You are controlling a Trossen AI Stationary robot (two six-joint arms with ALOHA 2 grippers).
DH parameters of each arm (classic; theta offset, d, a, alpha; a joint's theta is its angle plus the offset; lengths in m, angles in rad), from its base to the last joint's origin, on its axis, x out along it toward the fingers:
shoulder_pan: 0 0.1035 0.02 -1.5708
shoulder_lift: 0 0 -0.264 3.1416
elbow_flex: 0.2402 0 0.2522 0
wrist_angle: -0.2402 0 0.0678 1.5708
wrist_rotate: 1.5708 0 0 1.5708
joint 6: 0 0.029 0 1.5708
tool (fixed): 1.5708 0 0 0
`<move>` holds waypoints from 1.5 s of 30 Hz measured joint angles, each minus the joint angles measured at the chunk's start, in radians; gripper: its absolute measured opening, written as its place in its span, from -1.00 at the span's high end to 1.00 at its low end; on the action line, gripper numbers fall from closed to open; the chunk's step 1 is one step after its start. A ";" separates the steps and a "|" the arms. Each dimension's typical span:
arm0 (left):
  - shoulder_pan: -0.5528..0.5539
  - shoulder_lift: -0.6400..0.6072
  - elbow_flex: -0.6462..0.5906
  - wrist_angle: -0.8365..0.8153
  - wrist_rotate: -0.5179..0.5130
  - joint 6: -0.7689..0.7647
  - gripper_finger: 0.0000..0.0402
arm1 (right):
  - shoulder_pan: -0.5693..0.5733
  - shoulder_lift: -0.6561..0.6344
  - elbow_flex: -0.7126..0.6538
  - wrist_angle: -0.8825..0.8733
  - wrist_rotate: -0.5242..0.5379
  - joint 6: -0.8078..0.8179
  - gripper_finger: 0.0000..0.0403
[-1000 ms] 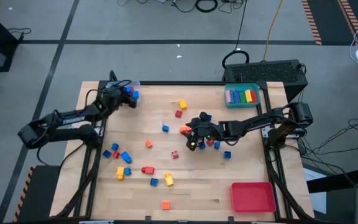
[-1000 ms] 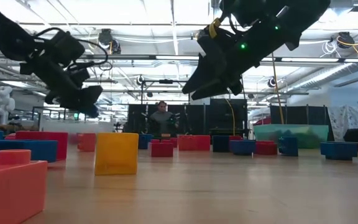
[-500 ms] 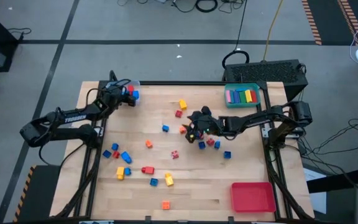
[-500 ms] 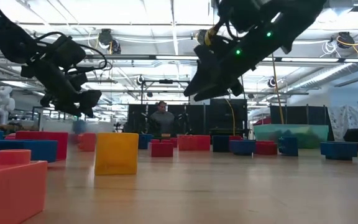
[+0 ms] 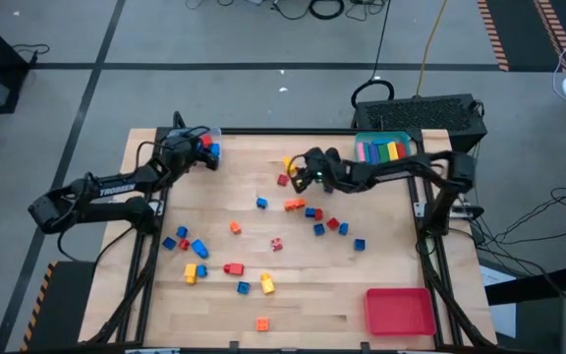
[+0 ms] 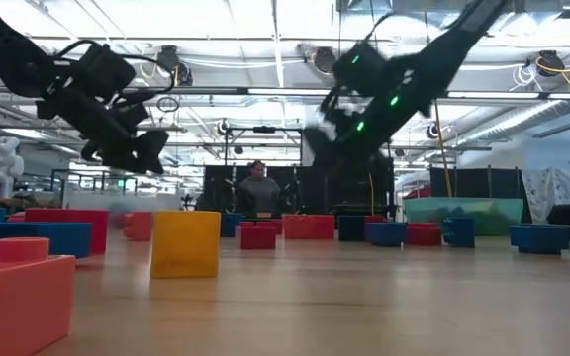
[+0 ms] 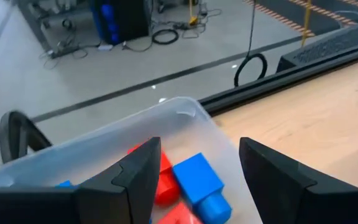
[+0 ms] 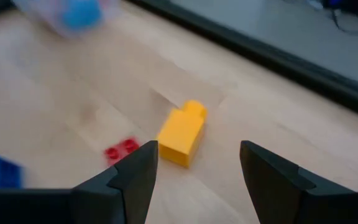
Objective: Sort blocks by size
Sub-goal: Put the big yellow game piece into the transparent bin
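My left gripper (image 5: 198, 150) is open above the clear tray (image 5: 212, 136) at the table's far left. In the left wrist view its fingers stand either side of a blue block (image 7: 197, 177) and red blocks (image 7: 160, 180) that lie in the tray (image 7: 185, 112). My right gripper (image 5: 310, 169) is open and empty above the table's far middle. A yellow block (image 8: 182, 134) lies on the table just ahead of it, and also shows in the high view (image 5: 289, 164). A small red block (image 8: 121, 150) lies beside the yellow one. An orange block (image 5: 294, 205) lies nearer.
A teal tray (image 5: 382, 150) with coloured long bars stands at the far right, and a red tray (image 5: 399, 311) at the near right. Loose blocks lie mid-table (image 5: 327, 226) and toward the near left (image 5: 190, 246). A person (image 6: 258, 188) stands far behind the table.
My right gripper has gone from the cluster of blocks at the table's middle right toward the far edge, and now stands by the yellow block. The orange block and the blue and red blocks of the cluster stay on the table.
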 joint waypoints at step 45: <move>-0.091 -0.002 0.000 0.102 0.578 0.265 -0.09 | 0.041 0.304 0.358 0.038 -0.268 -0.323 0.46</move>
